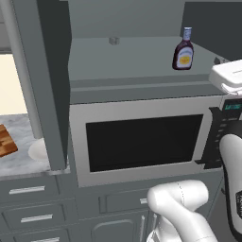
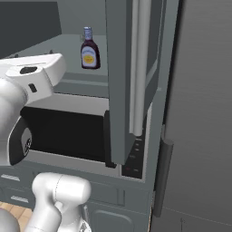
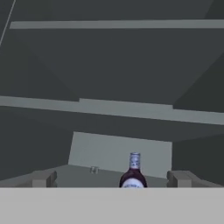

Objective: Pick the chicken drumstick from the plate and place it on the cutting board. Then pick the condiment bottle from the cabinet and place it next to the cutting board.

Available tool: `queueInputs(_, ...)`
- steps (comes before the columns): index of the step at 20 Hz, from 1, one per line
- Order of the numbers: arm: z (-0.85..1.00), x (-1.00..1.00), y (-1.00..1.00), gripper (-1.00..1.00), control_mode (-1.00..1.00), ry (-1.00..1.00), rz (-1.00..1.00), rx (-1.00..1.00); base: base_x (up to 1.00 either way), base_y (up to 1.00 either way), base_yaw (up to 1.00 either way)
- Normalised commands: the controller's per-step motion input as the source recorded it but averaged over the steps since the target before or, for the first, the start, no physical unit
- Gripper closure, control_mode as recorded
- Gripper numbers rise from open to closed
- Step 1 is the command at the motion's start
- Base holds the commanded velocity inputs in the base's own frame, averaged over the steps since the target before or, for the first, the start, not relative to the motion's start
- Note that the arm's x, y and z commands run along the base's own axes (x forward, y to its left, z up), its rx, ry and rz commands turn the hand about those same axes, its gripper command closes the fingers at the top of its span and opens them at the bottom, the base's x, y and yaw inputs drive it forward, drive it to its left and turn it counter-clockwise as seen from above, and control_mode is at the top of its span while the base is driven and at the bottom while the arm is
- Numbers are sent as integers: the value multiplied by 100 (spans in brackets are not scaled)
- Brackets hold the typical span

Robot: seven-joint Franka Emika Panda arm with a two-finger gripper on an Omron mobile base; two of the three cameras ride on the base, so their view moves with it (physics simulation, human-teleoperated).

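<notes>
The bottle (image 1: 183,49) stands upright on the grey shelf of the open cabinet (image 1: 142,56), above the microwave (image 1: 142,142); in the left base view it sits at about 1 o'clock of the frame, toward the right end of the shelf, and in the right base view (image 2: 89,48) at about 11 o'clock, just left of the open cabinet door (image 2: 124,81). Its long axis runs straight up, cap on top, label facing out toward the robot. In the hand view the bottle (image 3: 133,173) shows low in the frame, at 6 o'clock, between the two pale tips of the gripper (image 3: 112,178), which stand wide apart with nothing between them but the far-off bottle; the jaws are open and empty. So the bottle lies dead ahead along the gripper's line of sight, roughly centred in the gap but well apart from the tips, and slightly right of the midline. I judge the coming move to be a straight advance into the cabinet, nudged a touch toward 3 o'clock, closing on the bottle's dark body below the neck. At the left edge of the left base view, around 9 o'clock, a corner of the board (image 1: 5,142) and the rim of the plate (image 1: 38,151) lie on the marble counter; whether the drumstick is on the board I cannot tell.
</notes>
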Motion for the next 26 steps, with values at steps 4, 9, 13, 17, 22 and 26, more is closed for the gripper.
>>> queueInputs(4,0,11,-7,-100,-100,0,-1,1,0,0,0)
queueInputs(9,0,11,-3,-100,-100,0,-1,0,0,0,0)
queueInputs(13,0,14,-1,-100,-100,0,-1,0,0,0,0)
queueInputs(17,0,18,-1,-100,-100,0,-1,0,0,0,0)
queueInputs(22,0,22,-4,-100,-100,0,-2,0,0,0,0)
queueInputs(26,0,24,-3,-100,-100,0,-1,0,0,0,0)
